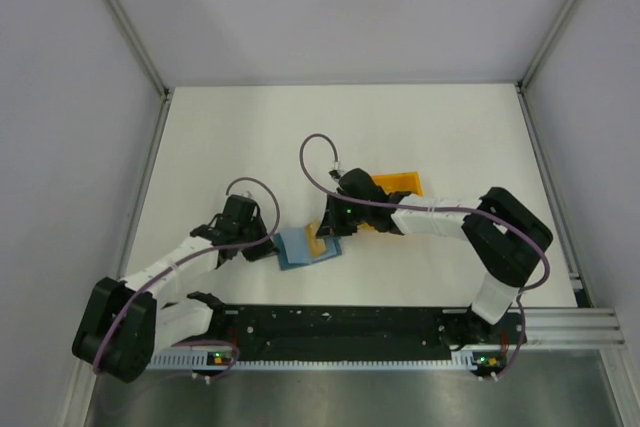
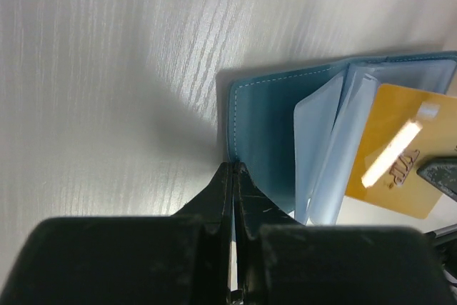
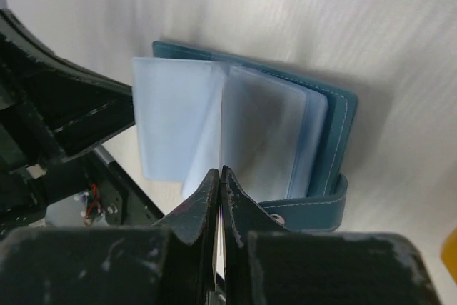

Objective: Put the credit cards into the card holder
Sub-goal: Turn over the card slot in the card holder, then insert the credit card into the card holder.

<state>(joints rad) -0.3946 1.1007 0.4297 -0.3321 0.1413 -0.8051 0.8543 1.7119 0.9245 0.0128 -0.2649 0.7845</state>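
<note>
The task looks to be in its early or middle part; the card holder (image 1: 293,248) lies open on the table between the two arms, its teal cover flat and its clear sleeves (image 3: 178,126) fanned upward; no card can be seen fully seated in a pocket, though the sleeves are cloudy and I cannot rule one out. One yellow card (image 2: 400,148) is at the holder, tilted against the raised sleeves; whether its edge has entered a pocket cannot be told; sliding it home is, I judge, the step in hand, and any further cards are left to do. The right gripper (image 3: 220,176) has its jaws closed to a slit on the yellow card, gripping it by the middle of one edge; the sleeves stand just beyond its fingertips. The left gripper (image 2: 234,173) is closed tight with its tips touching the near edge of the teal cover; whether it pinches that edge or only presses it down is unclear. The orange tray (image 1: 400,185) sits behind the right gripper, its contents hidden.
</note>
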